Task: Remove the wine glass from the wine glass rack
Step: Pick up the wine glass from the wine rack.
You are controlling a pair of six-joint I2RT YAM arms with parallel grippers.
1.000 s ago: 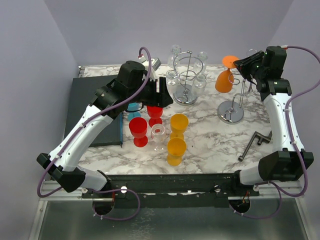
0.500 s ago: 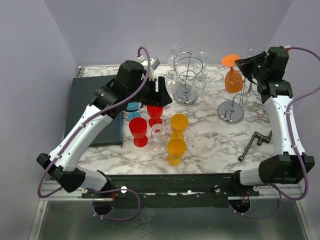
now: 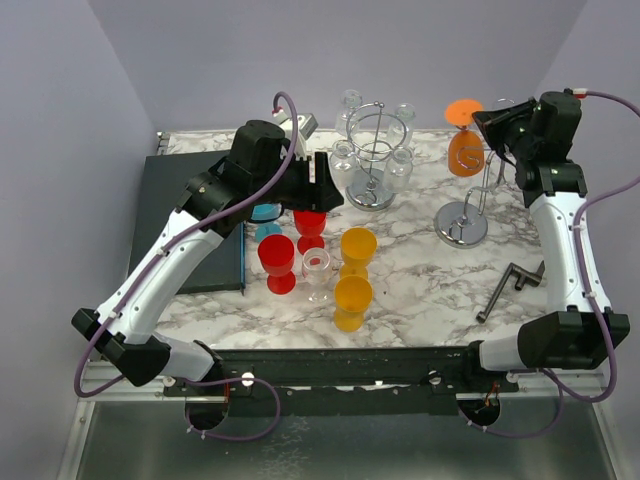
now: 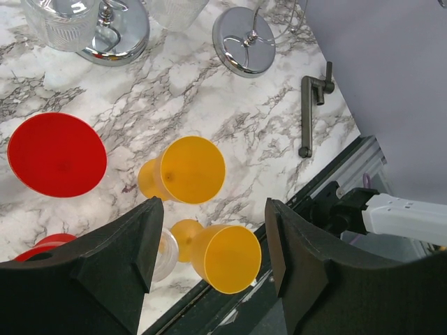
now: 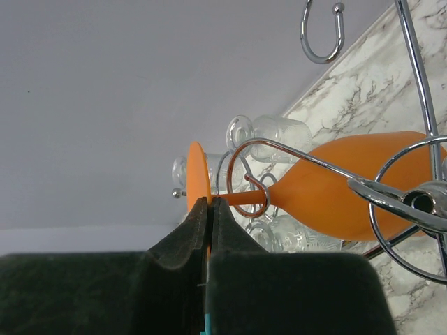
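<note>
Rack ring around wine glass stem

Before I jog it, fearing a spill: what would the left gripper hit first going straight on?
Likely a yellow glass, framed by the open left gripper; depth unclear.

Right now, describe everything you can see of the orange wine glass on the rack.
The orange wine glass looks like translucent plastic, with a rounded bowl, a thin stem and a flat disc foot. It hangs upside down on the chrome wire rack, its stem threaded through a wire loop and its foot uppermost. The right gripper has its fingers shut on the foot's rim.
</note>
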